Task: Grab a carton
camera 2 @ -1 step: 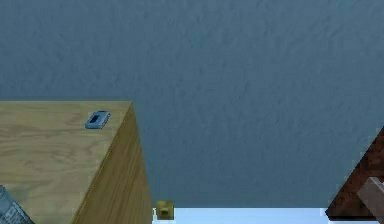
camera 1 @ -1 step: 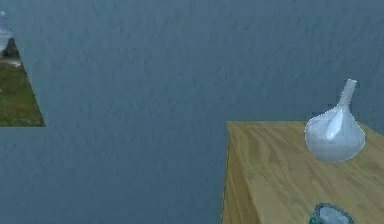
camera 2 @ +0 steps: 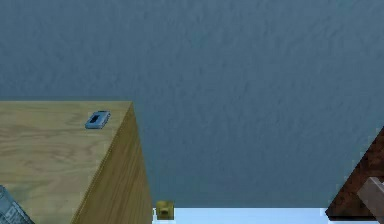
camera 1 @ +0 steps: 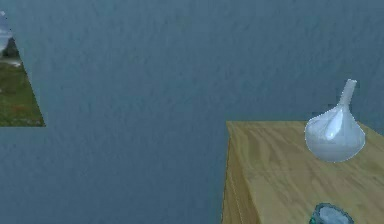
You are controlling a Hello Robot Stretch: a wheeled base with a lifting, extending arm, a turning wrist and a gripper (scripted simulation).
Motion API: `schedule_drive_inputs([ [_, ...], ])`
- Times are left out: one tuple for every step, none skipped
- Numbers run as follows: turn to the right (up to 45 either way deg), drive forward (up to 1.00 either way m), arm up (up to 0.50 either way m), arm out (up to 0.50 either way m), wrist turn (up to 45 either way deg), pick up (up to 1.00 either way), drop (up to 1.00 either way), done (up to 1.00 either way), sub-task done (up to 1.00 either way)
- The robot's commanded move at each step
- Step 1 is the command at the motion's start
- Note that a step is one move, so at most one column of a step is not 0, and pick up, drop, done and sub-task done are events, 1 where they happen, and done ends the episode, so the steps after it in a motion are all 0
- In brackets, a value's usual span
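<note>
1. Although the task calls for a carton, nothing here can be named as one with confidence. The nearest candidate is a small yellow-brown box-shaped thing [camera 2: 164, 210] on the pale floor [camera 2: 250, 215], just beside the foot of the light wooden cabinet [camera 2: 60, 170] in the arm side view
2. On that cabinet's top, near its far corner, lies a small flat blue-grey object [camera 2: 97, 120], too small to identify
3. In the forward view a pale blue-white flask-shaped vase with a narrow neck [camera 1: 337, 130] stands upright on a light wooden tabletop [camera 1: 270, 180], well in from the near edge, probably set there as decoration. A teal glassy rim [camera 1: 328, 214] shows at the bottom edge
4. A landscape picture [camera 1: 18, 85] hangs on the blue-grey wall [camera 1: 180, 60] at the forward view's left
5. A dark reddish-brown piece of furniture [camera 2: 362, 190] sits at the arm side view's lower right
6. The gripper's state cannot be told. I judge the task to be at the searching step, with the floor-level box worth a closer look before any reach
</note>
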Motion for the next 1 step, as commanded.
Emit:
schedule_drive_inputs([
  [0.0, 0.00, 0.00, 0.50, 0.0, 0.00, 0.00, 0.00, 0.00],
])
